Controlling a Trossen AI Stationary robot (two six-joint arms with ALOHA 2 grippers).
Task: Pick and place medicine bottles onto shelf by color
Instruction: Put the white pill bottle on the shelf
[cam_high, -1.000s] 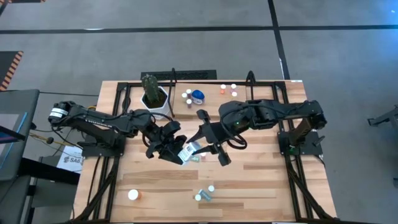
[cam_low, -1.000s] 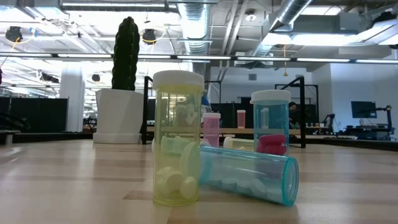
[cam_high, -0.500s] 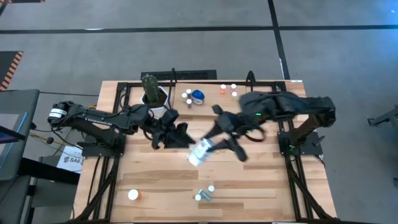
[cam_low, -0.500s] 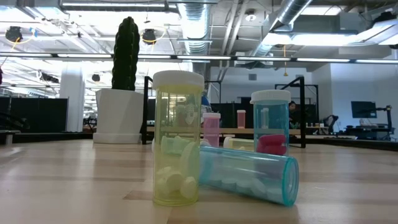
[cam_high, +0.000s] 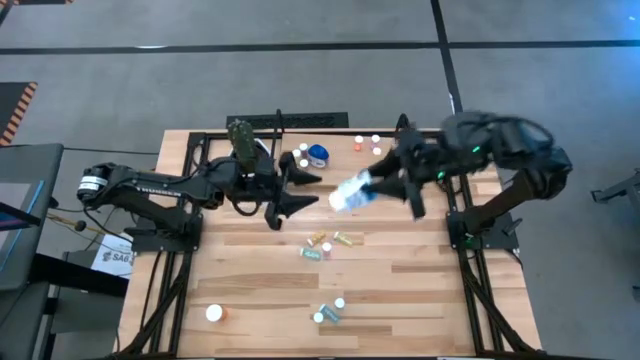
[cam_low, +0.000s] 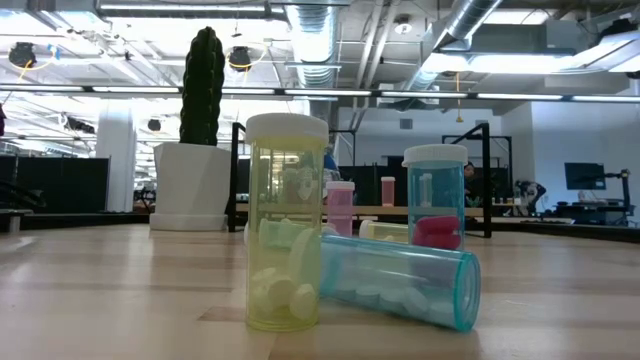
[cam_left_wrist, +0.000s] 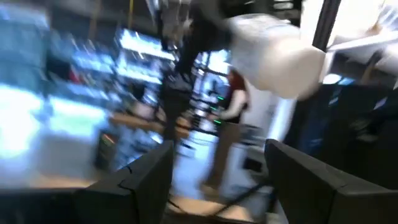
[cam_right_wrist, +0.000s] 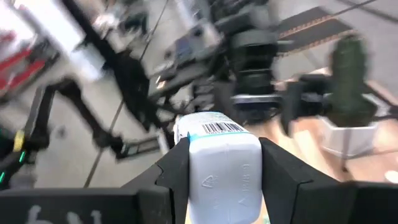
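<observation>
Two tools are up off the desk (cam_high: 250, 260); the right tool (cam_high: 385, 188) pinches a white bottle (cam_high: 349, 193) with a barcode label, carried in the air just before the shelf (cam_high: 430, 145); the left tool (cam_high: 292, 190) has its fingers spread and holds nothing. Both arms reach inward toward each other near the cactus pot (cam_high: 246, 152); only the low view shows a yellow bottle (cam_low: 286, 235) upright, touching a teal bottle (cam_low: 398, 281) lying on its side.

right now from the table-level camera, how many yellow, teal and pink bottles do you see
yellow bottles: 2
teal bottles: 2, one upright, one lying
pink bottles: 1
total: at least 5
</observation>
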